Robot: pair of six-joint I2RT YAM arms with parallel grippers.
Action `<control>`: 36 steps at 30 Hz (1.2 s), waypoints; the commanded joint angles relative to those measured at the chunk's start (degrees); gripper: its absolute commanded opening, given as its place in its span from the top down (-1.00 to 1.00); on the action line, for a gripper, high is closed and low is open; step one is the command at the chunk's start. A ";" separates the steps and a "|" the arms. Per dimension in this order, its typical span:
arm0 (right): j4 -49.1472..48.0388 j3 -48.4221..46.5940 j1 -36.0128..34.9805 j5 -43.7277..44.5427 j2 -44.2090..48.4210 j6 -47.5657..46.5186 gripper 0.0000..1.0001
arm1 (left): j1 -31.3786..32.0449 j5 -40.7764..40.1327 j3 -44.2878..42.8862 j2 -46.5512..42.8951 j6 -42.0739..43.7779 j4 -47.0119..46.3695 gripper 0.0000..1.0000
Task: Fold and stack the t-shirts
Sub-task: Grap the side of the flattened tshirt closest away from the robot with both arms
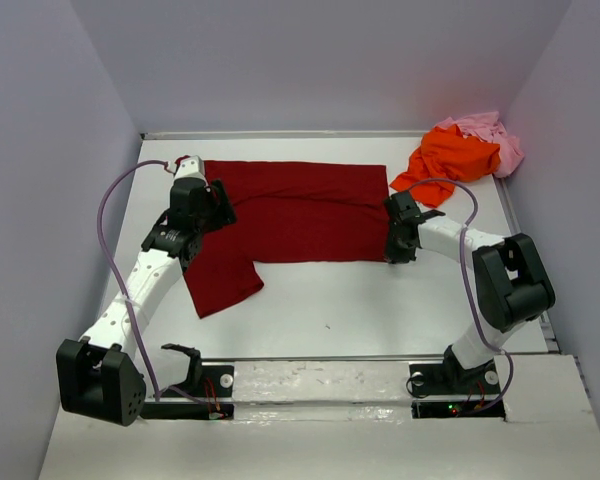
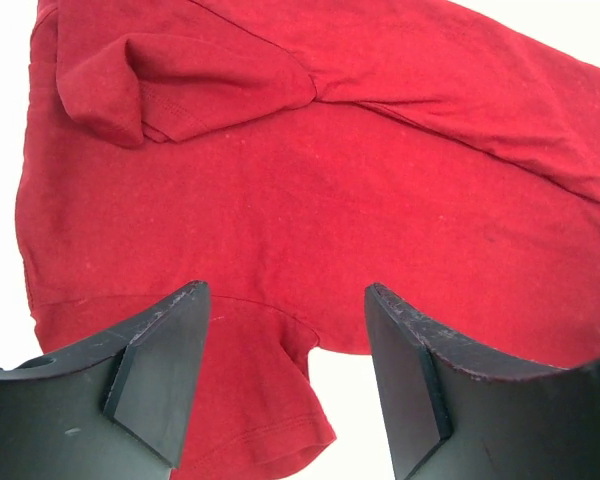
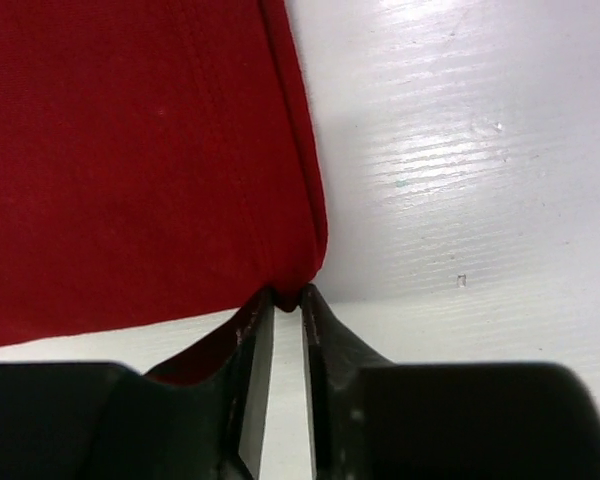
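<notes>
Right gripper clamped on the near right corner of the dark red t-shirt.
Its jaws pinch the hem corner, with only a thin slit between them. Left gripper hangs over the shirt's left side, jaws spread wide and holding nothing, a sleeve below it. The shirt lies spread across the middle of the white table. The orange t-shirt and pale pink t-shirt lie crumpled, touching, in the far right corner.
</notes>
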State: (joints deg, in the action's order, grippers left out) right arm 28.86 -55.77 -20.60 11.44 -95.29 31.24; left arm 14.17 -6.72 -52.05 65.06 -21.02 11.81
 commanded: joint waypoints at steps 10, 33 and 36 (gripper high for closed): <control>-4.95 0.57 0.03 -3.45 1.68 -1.19 1.00 | 0.24 -4.79 -0.41 -1.78 1.15 2.94 -0.47; -2.58 -22.54 0.03 -4.23 -0.25 -5.76 1.00 | 5.77 -5.76 -2.09 8.41 -3.33 18.24 -0.43; -2.58 -22.54 0.03 -4.15 0.10 -6.11 1.00 | 6.65 -2.61 -1.83 8.60 -3.07 17.81 -0.43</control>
State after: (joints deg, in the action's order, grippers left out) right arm 25.52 -76.73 -20.60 7.05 -94.74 26.59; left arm 19.92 -12.03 -52.31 73.58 -23.86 28.47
